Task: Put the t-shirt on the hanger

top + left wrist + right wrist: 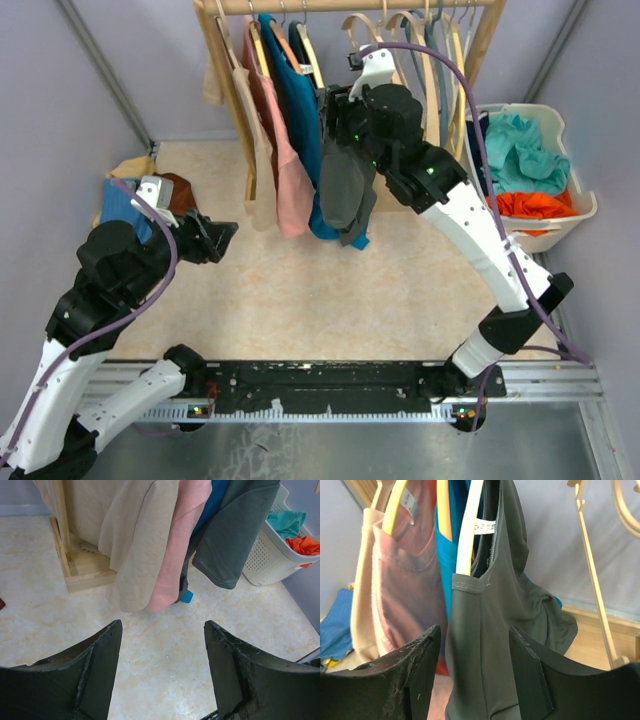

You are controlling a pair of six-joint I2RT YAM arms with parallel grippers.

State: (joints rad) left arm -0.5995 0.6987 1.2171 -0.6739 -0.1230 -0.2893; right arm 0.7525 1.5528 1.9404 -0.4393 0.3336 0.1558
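The dark grey t-shirt [345, 195] hangs from the rack, bunched and uneven, with one sleeve drooping [235, 540]. In the right wrist view its collar with the white label sits over a pale wooden hanger [467, 530], and the body [495, 630] falls straight down. My right gripper [335, 125] is up at the shirt's shoulder. Its jaws [475, 635] stand open on either side of the hanging fabric, with a narrow gap showing on the left. My left gripper [222, 235] hovers high over the floor, left of the rack, open [162, 630] with nothing between its fingers.
A wooden clothes rack [350, 5] holds a beige garment [262, 160], a pink garment [290, 170], a teal-blue shirt [300, 100] and several bare hangers [420, 40]. A white laundry basket [570, 215] of clothes stands right. A cloth pile [120, 200] lies far left.
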